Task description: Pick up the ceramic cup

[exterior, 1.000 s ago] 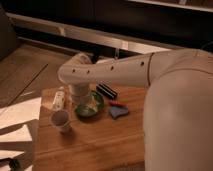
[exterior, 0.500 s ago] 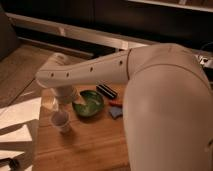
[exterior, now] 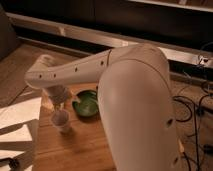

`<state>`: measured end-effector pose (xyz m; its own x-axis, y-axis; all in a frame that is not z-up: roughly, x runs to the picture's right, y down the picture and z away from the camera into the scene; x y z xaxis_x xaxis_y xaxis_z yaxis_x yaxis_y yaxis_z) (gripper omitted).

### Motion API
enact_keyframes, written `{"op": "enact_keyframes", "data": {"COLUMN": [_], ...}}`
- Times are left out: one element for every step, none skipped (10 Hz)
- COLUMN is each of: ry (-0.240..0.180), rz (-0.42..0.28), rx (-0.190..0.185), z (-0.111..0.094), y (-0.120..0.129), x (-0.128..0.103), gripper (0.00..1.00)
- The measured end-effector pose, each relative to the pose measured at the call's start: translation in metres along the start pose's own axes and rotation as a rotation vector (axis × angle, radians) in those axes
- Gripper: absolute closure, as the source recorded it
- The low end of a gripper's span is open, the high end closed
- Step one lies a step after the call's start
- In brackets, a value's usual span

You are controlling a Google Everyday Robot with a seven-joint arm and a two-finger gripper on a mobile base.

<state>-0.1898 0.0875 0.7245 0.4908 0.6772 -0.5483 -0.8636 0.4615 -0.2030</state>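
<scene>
The ceramic cup point(exterior: 61, 121) is small and off-white and stands upright on the wooden table point(exterior: 75, 147), left of the green bowl point(exterior: 86, 103). My gripper point(exterior: 58, 103) hangs from the end of the white arm point(exterior: 75, 72), directly above the cup's rim and very close to it. The slim white bottle-like object is partly hidden behind the gripper.
The large white arm segment point(exterior: 140, 110) fills the right half of the view and hides the table's right side. Patches of sunlight point(exterior: 17, 120) lie on the floor left of the table. Cables point(exterior: 192, 107) run on the floor at right. A dark cabinet front stands behind.
The arm has swung further left, so the gripper now sits just over the cup. The arm's bulk covers more of the table, hiding the items right of the bowl.
</scene>
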Motion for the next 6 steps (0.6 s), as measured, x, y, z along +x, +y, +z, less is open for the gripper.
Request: {"op": "enact_keyframes", "data": {"ry": [0.012,0.034,0.050,0.064,0.083,0.096], "rz": [0.009,0.022,0.034,0.041,0.050,0.056], "rx": [-0.007,-0.030,-0.053,-0.067,-0.085,-0.095], "z": [0.007,0.019,0.029,0.036,0.046,0.052], "y": [-0.001,0.001,0.004,0.006,0.008,0.008], "x": [-0.003,-0.003,-0.002,-0.001,0.002,0.003], "gripper": [0.35,0.35,0.35,0.35,0.35,0.35]}}
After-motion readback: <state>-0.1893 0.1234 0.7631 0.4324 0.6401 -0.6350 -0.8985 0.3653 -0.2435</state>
